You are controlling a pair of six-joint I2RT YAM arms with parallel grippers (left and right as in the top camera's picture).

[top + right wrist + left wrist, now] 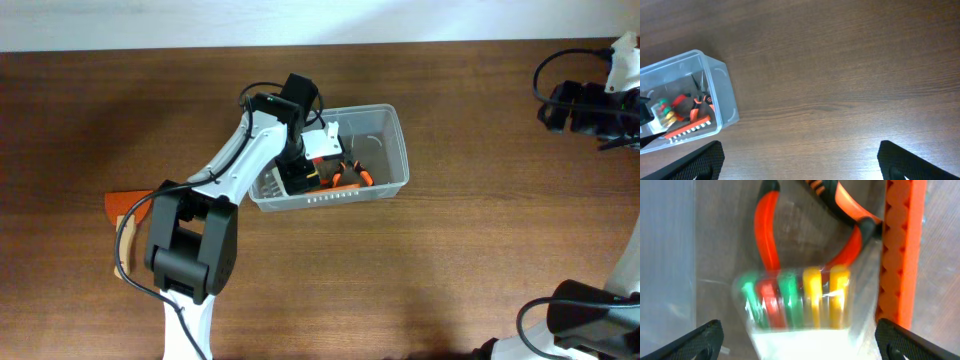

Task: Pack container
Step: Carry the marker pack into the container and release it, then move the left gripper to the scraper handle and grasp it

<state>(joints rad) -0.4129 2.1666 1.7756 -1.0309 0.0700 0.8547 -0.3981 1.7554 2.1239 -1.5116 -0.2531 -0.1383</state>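
The container (402, 140) is a clear plastic bin in the middle of the table. My left gripper (300, 172) reaches down into its left half. In the left wrist view the left gripper (800, 341) stands open, its fingers (702, 339) wide apart. Between them lies a blurred clear packet (795, 300) of green, red and yellow pieces on a white card, with a gap on each side. Beyond it lie orange-handled pliers (767, 235) and a long orange strip (900, 255). My right gripper (800, 160) is open over bare wood, right of the container (722, 95).
An orange flat object (125, 205) lies on the table at the left, partly under the left arm. The right arm (590, 105) sits at the far right edge, its base (590, 315) at the lower right. Brown wooden table (450, 260) surrounds the bin.
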